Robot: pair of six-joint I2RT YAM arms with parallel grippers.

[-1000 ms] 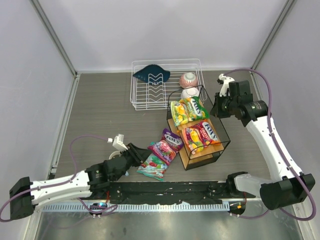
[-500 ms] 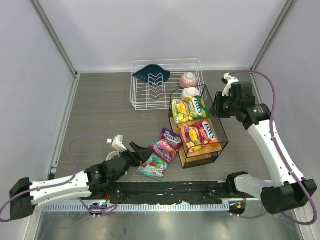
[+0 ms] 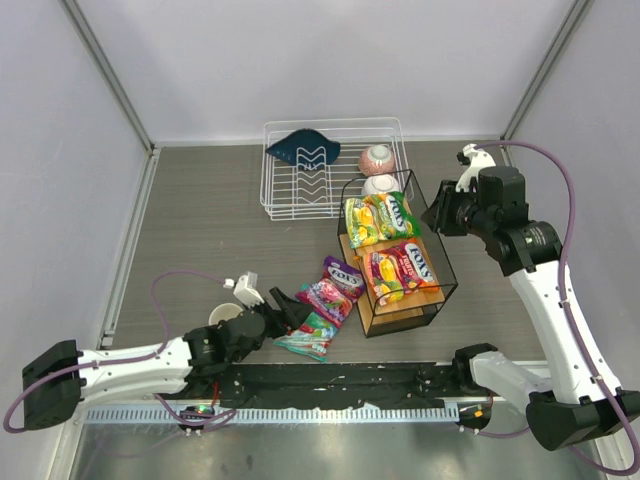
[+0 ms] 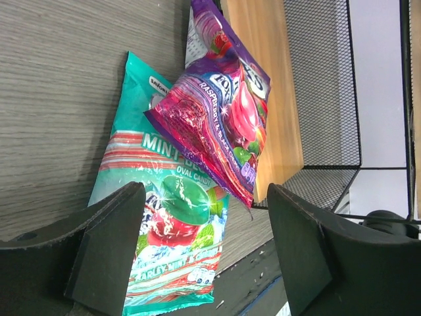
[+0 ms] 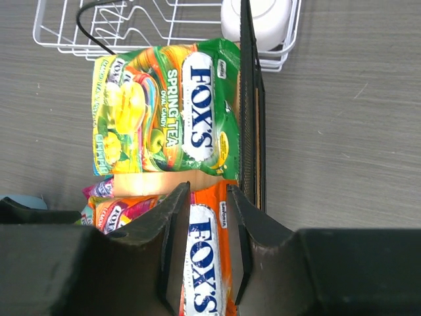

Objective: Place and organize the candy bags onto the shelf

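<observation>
Left gripper [image 3: 287, 305] [image 4: 205, 196]: spread wide and empty, low over the table, its opening facing the two loose bags.
Left fingers [image 4: 108, 247]: one on each side of the wrist view, neither touching a packet.
Teal mint bag [image 3: 306, 337] [image 4: 164, 224]: flat on the table just beyond the left fingertips, beside the shelf's near left corner.
Purple raspberry bag [image 3: 336, 290] [image 4: 227, 125]: resting partly on the teal bag's far end, tilted, with its far edge up against the shelf.
Right gripper [image 3: 437, 216] [image 5: 206, 191]: raised over the shelf's right side and pointing left and slanting down. Only a narrow gap shows between the fingers, and nothing is in it.
Orange FOX'S bag [image 3: 401, 272] [image 5: 205, 263]: lying on the shelf board at its nearer half, directly below the right fingers.
Green Spring Tea bag [image 3: 380, 218] [image 5: 168, 112]: at the far end of the board, lying within the shelf's left side.
Shelf [image 3: 448, 287] [image 4: 279, 85] [image 5: 248, 99]: black wire frame with a tan wooden board, mid-table.
White wire dish rack [image 3: 295, 195] [image 5: 72, 33]: just behind the shelf.
White bowl [image 3: 378, 186] [image 5: 256, 16]: at the rack's edge nearest the shelf.
Table [image 3: 200, 230]: grey wood grain.
</observation>
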